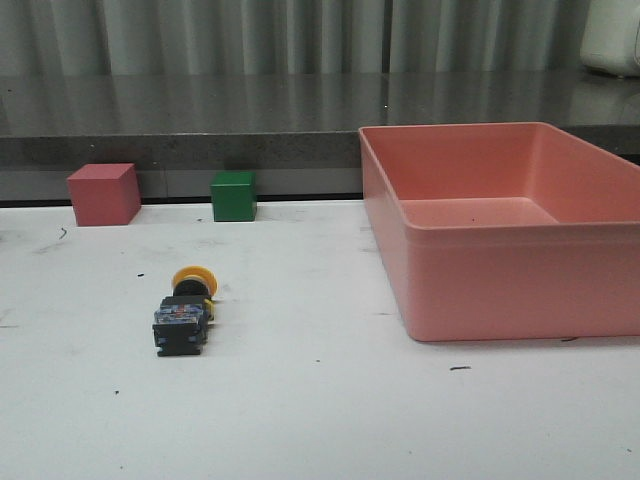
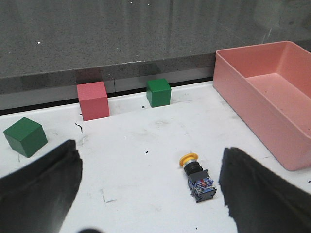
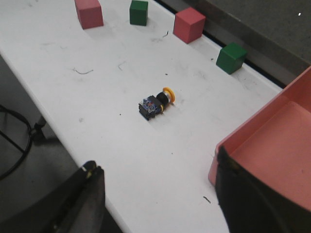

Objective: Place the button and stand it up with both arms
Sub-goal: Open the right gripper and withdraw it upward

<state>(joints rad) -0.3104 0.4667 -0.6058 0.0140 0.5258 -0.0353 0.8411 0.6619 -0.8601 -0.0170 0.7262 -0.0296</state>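
The button (image 1: 183,312) lies on its side on the white table, yellow cap toward the back wall and black base with bluish terminals toward me. The left wrist view shows the button (image 2: 198,176) lying just inside one finger of my open left gripper (image 2: 150,189), well above the table. My right gripper (image 3: 158,194) is also open and empty, hovering over the table's front edge, far from the button (image 3: 155,103). Neither arm shows in the front view.
A large pink bin (image 1: 500,225) stands at the right. A red cube (image 1: 103,194) and a green cube (image 1: 233,196) sit at the back. Another green cube (image 2: 25,136) lies further left; a second red cube (image 3: 88,12) shows in the right wrist view.
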